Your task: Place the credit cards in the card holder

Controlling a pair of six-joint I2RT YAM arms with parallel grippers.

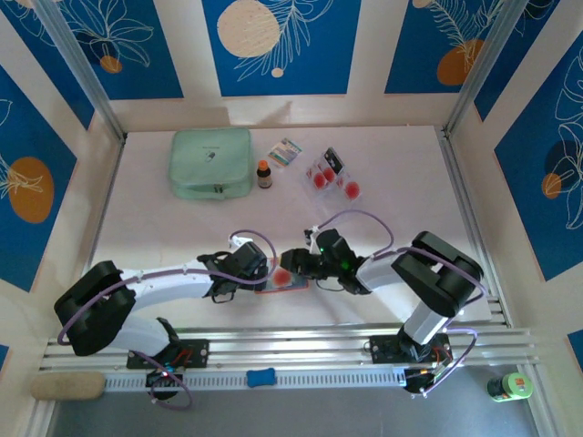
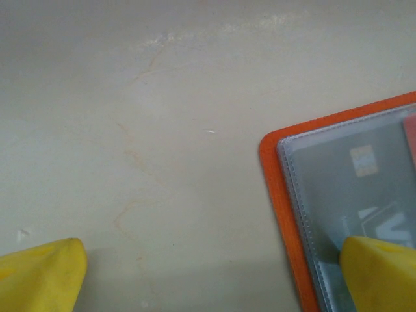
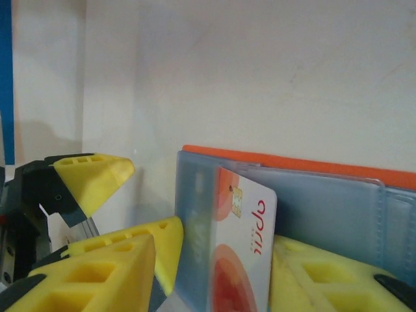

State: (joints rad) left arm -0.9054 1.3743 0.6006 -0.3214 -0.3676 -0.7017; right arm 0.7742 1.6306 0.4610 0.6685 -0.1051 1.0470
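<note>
1. As 2 robot arms met over the orange card holder (image 1: pixel 282 289) near the front of the table (image 1: pixel 392 218), 1 credit card (image 3: pixel 244 260) lay flat on a clear pocket (image 3: pixel 325 211), apparently partway in.
2. At that card, the right gripper (image 3: pixel 227 250) had its jaws partly apart, 1 on either side, with no firm pinch visible.
3. Beside it, the left gripper (image 2: pixel 208 276) was spread wide, 1 yellow fingertip (image 2: pixel 380 273) resting on the holder's pocket page and the other over bare table.
4. Across the table, the other credit cards (image 1: pixel 332 175) lay at the back, well apart from the holder, near a small bottle (image 1: pixel 264 173) and a green pouch (image 1: pixel 211 164).
5. Judged by looks, the cards were light, thin, stiff and slick, best pinched across the flat faces near 1 short end so the leading edge stays free. The holder seemed soft and likely to slide or fold unless pinned.
</note>
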